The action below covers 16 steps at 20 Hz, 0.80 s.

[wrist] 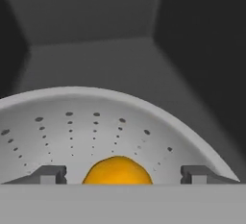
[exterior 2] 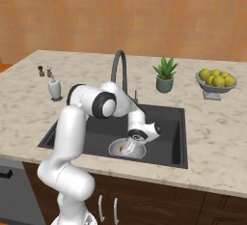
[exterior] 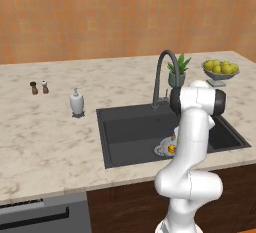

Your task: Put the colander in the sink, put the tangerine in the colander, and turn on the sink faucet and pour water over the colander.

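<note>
The silver-grey pierced colander [exterior: 161, 150] [exterior 2: 118, 150] [wrist: 96, 122] sits on the floor of the dark-grey sink [exterior: 130, 127] [exterior 2: 166, 122], near its front wall. The orange tangerine [exterior: 172, 148] [exterior 2: 127, 146] [wrist: 117, 170] lies inside the colander. My gripper [exterior 2: 131, 141] [wrist: 125, 174] hangs just over the bowl, open, one fingertip on each side of the fruit with a gap to it on both sides. The dark arched sink faucet [exterior: 162, 72] [exterior 2: 119, 67] stands behind the basin. No water runs from it.
A white soap dispenser [exterior: 76, 102] [exterior 2: 54, 88] stands left of the sink, with two small shakers [exterior: 39, 87] [exterior 2: 44, 70] further left. A potted plant [exterior: 177, 72] [exterior 2: 164, 76] and a grey bowl of lemons [exterior: 220, 69] [exterior 2: 216, 81] stand at the back right.
</note>
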{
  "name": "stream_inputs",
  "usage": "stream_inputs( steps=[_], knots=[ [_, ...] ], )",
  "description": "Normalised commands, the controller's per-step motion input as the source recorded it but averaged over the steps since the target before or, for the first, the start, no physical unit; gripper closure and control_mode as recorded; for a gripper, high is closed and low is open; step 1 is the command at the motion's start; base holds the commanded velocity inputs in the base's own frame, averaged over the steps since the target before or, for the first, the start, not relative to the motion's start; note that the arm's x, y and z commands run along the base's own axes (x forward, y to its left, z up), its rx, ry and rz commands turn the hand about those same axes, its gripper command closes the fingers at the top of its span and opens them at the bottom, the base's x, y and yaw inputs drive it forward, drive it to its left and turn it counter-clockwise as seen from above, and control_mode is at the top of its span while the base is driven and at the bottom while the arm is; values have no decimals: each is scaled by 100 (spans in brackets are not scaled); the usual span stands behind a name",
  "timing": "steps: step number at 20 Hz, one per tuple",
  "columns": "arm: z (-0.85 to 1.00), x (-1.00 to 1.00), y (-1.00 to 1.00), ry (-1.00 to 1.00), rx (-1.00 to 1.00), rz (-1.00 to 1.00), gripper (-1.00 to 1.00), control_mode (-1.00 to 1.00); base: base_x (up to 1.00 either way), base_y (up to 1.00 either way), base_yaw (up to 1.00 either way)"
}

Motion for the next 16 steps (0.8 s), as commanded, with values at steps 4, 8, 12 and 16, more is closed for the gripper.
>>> stream_inputs(
  steps=[4,8,12,16],
  knots=[
    [82,0,-17,-5,-2,6,-100,-100,0,0,0],
    [100,0,-25,0,0,0,-100,-100,0,0,0],
    [96,0,-40,8,0,-8,-100,-100,0,0,0],
    [100,-13,-38,25,6,-29,-100,-100,0,0,0]
  ],
)
